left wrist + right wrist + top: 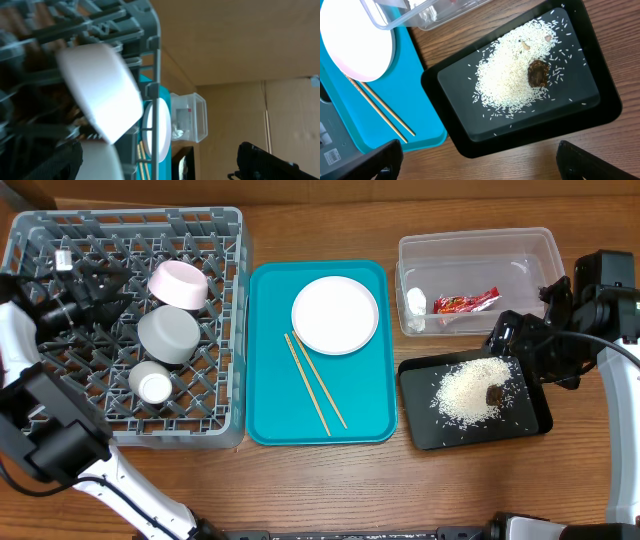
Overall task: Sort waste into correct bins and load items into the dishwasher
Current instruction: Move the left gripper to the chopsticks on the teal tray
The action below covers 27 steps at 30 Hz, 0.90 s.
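Waste looks sorted. The red wrapper and white scrap lie in the clear tub. The rice and brown lump lie on the black tray, which I read as dry rubbish kept apart from food.

The dishwasher rack holds the pink dish, tilted among the pegs, probably so it drains. The grey bowl and white cup sit just beside it.

The white plate and chopsticks lie on the teal tray, between rack and bins. They are not yet loaded.

The left claw is over the rack, close beside the pink dish, with its jaws wide and nothing in them. The right claw hangs above the black tray, also wide and empty.

My read is that the pink dish gets gripped next. The plate lies flat, so it calls for an edge pinch. The chopsticks are thin and may roll.
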Each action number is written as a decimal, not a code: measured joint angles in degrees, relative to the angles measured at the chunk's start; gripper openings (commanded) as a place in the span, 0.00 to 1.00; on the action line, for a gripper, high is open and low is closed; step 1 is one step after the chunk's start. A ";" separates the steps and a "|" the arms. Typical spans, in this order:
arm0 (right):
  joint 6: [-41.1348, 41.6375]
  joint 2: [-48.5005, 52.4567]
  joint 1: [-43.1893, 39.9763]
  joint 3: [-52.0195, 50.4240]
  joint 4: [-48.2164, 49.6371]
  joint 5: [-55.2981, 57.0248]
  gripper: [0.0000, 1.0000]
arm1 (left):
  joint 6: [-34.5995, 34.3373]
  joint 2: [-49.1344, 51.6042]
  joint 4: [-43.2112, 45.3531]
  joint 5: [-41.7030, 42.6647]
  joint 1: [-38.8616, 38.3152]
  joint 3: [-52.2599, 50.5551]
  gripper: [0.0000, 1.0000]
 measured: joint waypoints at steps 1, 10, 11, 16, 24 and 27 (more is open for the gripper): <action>-0.02 0.00 0.00 0.00 0.00 0.00 1.00 | 0.07 -0.26 -0.48 -0.55 0.37 0.00 1.00; -0.02 0.00 0.00 0.00 -0.15 0.00 1.00 | 1.18 -12.85 -7.32 -12.46 -0.42 0.00 1.00; 0.02 0.00 0.00 0.00 -0.15 0.00 1.00 | 1.20 -14.82 -8.15 -14.29 -1.33 0.00 1.00; 0.02 0.00 0.00 0.00 -0.11 0.00 1.00 | -1.33 -24.22 -11.34 -27.04 -9.53 0.00 1.00; -0.02 0.00 0.00 0.00 -0.17 -0.02 1.00 | -14.64 -30.38 -17.57 -47.52 -27.06 0.00 1.00; 0.00 0.00 0.00 0.00 -0.22 0.02 1.00 | -16.83 -30.36 -17.59 -50.16 -31.71 0.00 1.00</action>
